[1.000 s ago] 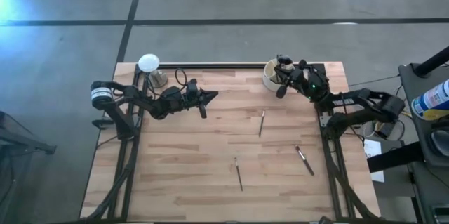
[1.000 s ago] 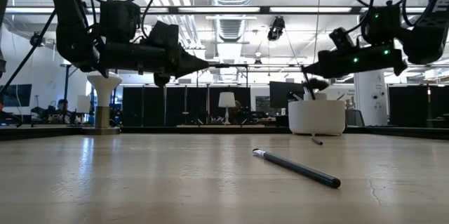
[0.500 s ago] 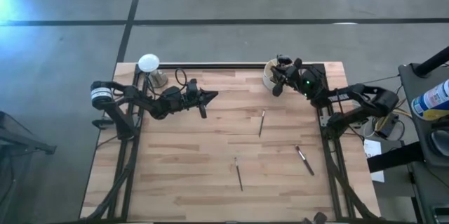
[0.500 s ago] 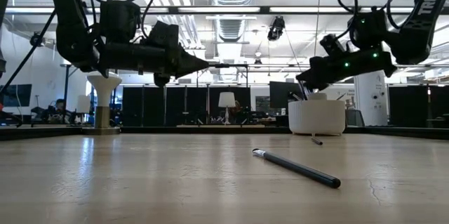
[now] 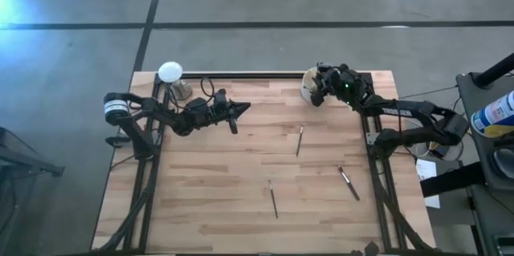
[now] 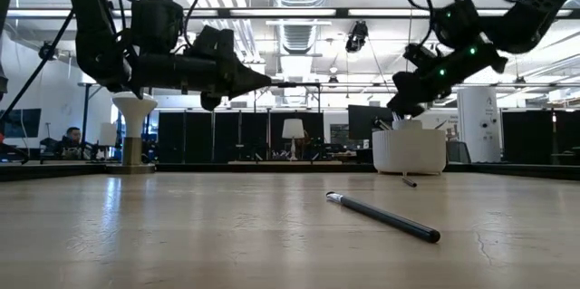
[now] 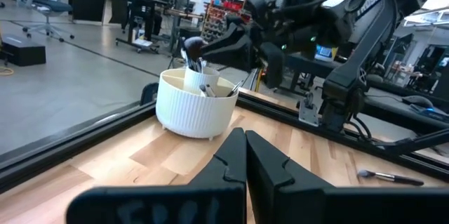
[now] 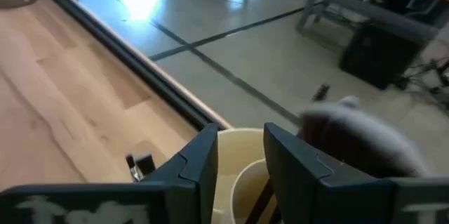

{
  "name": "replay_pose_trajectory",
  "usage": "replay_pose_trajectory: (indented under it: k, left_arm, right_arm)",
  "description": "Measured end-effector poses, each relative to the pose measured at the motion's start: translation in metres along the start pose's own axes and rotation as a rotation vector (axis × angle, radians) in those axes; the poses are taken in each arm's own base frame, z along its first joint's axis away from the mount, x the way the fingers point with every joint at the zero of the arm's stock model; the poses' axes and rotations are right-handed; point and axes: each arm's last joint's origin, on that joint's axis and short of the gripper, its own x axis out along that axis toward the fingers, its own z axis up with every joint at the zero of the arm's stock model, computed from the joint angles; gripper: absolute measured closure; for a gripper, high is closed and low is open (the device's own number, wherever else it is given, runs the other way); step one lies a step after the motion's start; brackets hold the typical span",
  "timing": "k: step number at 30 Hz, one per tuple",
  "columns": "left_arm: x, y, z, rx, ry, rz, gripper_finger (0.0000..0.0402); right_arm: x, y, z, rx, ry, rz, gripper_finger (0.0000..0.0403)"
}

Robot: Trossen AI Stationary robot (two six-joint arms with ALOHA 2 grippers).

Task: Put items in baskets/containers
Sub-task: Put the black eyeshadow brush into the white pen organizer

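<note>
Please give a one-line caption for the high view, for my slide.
Right gripper over the white cup; left gripper waits; three brushes remain on the table.

In the high view the right gripper (image 5: 319,89) covers most of the small cream-white ribbed cup (image 5: 308,87), so its dividers and contents are hidden there. In the right wrist view the cup (image 8: 238,182) runs off the edge, and a pale fluffy brush head (image 8: 351,136) is a blur. The thin dark brush (image 6: 409,180) beside the cup in the low view is too small to make out.
</note>
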Motion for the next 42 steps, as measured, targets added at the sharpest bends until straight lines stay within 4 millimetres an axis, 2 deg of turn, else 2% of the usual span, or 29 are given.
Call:
replay_pose_trajectory:
  k: [7,12,19,30,35,42]
  left_arm:
    - [0.0,0.0,0.0,0.005,0.005,0.001,0.0401]
    - [0.001,0.0,-0.001,0.004,0.008,0.002,0.0402]
    - [0.0,0.001,-0.003,0.005,0.031,0.007,0.0401]
    - [0.0,0.001,-0.004,0.005,0.046,0.009,0.0401]
    - [0.0,0.001,-0.004,0.004,0.046,0.01,0.0401]
    - [0.0,0.001,-0.006,0.0,0.06,0.011,0.0402]
  right_arm:
    - [-0.017,0.012,0.017,-0.014,0.01,-0.048,0.0354]
    - [-0.032,0.026,0.02,0.011,0.017,-0.056,0.0391]
    - [-0.052,0.052,0.015,0.104,0.076,-0.013,0.0394]
    - [-0.075,0.099,-0.006,0.315,0.219,0.037,0.0394]
    - [-0.071,0.114,-0.026,0.521,0.414,0.092,0.0392]
    - [-0.055,0.129,-0.05,0.623,0.575,0.057,0.0349]
